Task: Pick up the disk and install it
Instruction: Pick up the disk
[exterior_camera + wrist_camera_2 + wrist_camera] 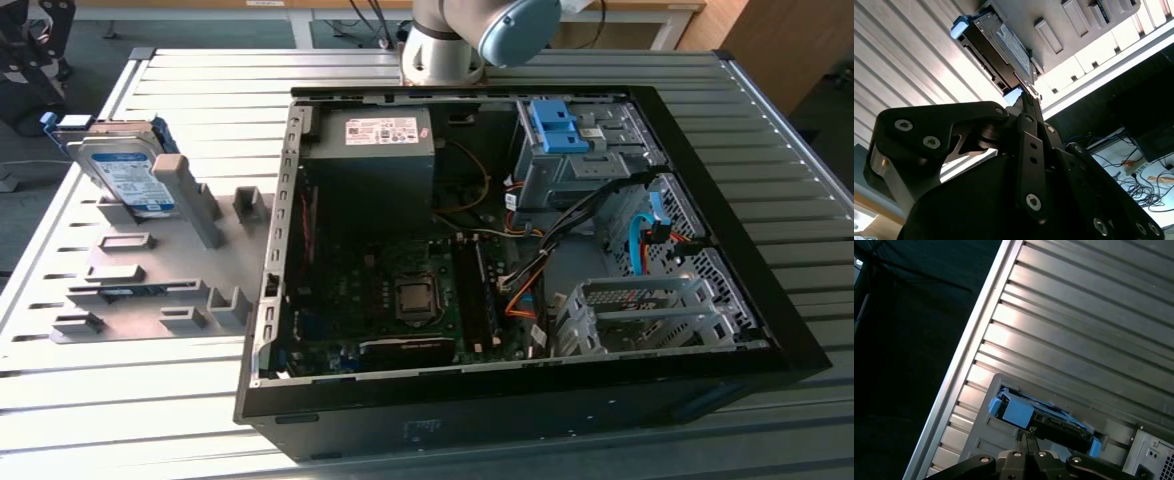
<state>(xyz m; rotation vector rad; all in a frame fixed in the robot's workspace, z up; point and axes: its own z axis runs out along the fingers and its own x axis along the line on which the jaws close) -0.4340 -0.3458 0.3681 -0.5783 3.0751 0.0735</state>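
Noted at the gripper (1023, 433): tips pressed together, pinching nothing, poised near the disk (1054, 421).
Found leaning in a grey holder (134, 275) on the slatted table (747, 120), at the exterior view's left of the open computer case (534, 405).

Disk (124, 176) top clear, grey post (188, 200) just beside, cables (534, 266) across open PC case (507, 415) int.

The disk (127, 175) showed bare silver metal under a smooth paper label, edged with blue plastic. The fixture (174, 265) beneath it was matt grey plastic. The worktop (200, 75) was ribbed metal with a dull sheen. The gripper (1026, 100) looked matt black, its screws shinier.
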